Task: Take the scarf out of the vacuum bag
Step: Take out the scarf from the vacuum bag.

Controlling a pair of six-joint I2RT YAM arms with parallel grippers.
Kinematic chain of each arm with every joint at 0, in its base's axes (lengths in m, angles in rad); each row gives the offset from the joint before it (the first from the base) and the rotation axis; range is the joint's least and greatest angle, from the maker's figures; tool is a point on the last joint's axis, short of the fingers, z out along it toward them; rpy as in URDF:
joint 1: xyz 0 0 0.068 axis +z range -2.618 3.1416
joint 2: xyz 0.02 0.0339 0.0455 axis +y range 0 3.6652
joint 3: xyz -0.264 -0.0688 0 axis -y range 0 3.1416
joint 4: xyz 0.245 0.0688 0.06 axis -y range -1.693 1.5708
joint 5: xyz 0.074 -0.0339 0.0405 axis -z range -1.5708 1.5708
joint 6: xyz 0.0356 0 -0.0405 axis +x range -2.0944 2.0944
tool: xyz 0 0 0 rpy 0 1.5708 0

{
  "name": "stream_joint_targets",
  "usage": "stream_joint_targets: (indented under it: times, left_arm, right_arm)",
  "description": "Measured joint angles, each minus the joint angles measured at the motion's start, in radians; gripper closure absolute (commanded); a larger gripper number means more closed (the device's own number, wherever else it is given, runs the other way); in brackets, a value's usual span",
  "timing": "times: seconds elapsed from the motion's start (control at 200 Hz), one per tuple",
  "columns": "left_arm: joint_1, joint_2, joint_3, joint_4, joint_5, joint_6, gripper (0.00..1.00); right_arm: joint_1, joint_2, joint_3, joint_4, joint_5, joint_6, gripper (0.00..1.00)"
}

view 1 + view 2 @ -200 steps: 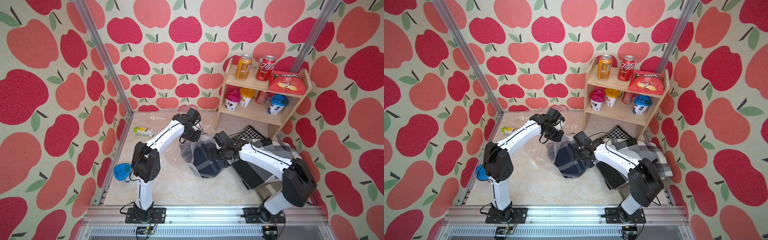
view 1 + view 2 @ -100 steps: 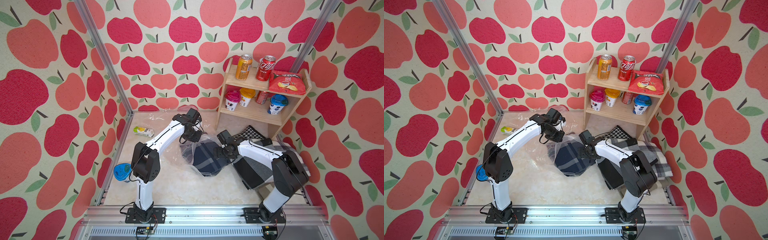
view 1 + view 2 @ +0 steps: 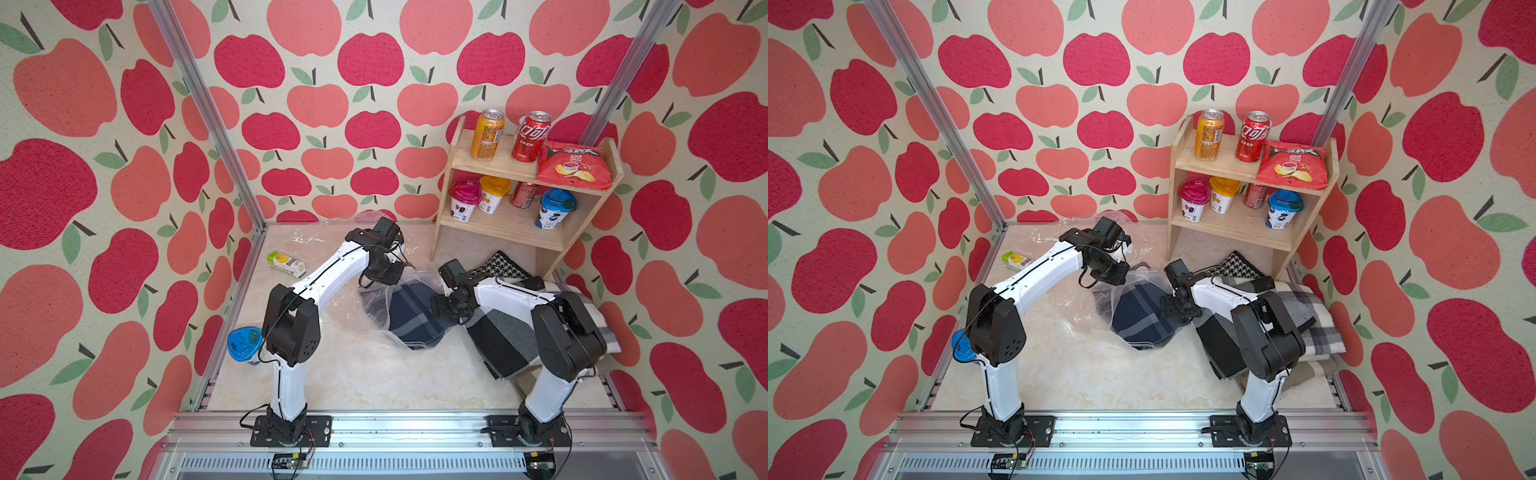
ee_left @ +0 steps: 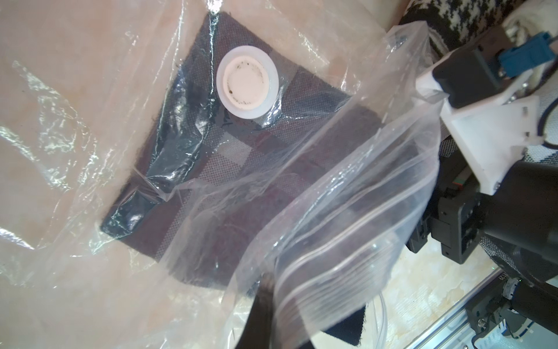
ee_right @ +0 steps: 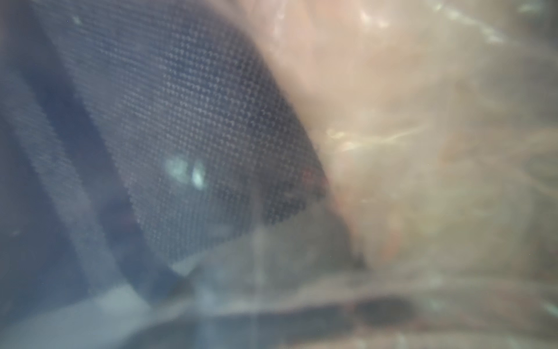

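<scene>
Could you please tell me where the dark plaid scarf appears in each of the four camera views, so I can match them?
In a top view: scarf mid-floor, inside the clear bag.
In a top view: same mid-floor spot, inside the bag.
Left wrist: mid-picture, behind the round white cap.
Right wrist: blurred close-up of its dark weave.
Shared landmark: the clear bag around it.

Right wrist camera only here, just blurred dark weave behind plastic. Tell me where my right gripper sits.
Observer: In both top views the right gripper is at the open mouth of the vacuum bag, at the navy plaid scarf's edge.
Operator: Report the left side.
Observer: The left gripper is shut on the bag's zip edge, raised above the scarf.
Operator: Give me a landmark on the bag.
Observer: The left wrist view shows a white valve cap lying over the scarf, away from the mouth.
</scene>
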Motion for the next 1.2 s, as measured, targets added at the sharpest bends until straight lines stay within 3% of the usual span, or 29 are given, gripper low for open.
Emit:
stream_joint_targets:
  times: [0.295,0.415,0.665,0.93,1.09,1.2]
  left_arm:
    - [0.000,0.000,0.000,0.000,0.000,-0.018,0.91]
    - [0.000,0.000,0.012,-0.010,0.000,-0.018,0.90]
    - [0.000,0.009,0.085,-0.036,0.000,-0.018,0.88]
    - [0.000,0.000,0.063,-0.020,0.001,-0.018,0.82]
    - [0.000,-0.009,0.063,-0.014,0.014,-0.026,0.49]
    - [0.000,-0.032,0.051,0.003,0.026,-0.024,0.18]
  right_arm:
    - [-0.001,-0.002,0.000,0.005,-0.062,-0.009,0.85]
    - [-0.001,-0.008,0.002,0.004,-0.088,-0.002,1.00]
    - [0.006,-0.017,0.011,-0.025,-0.060,0.009,1.00]
    - [0.007,-0.027,0.029,-0.069,0.016,0.008,1.00]
    - [0.007,-0.028,0.032,-0.075,0.020,0.008,1.00]
    - [0.007,-0.029,0.040,-0.084,0.022,0.008,1.00]
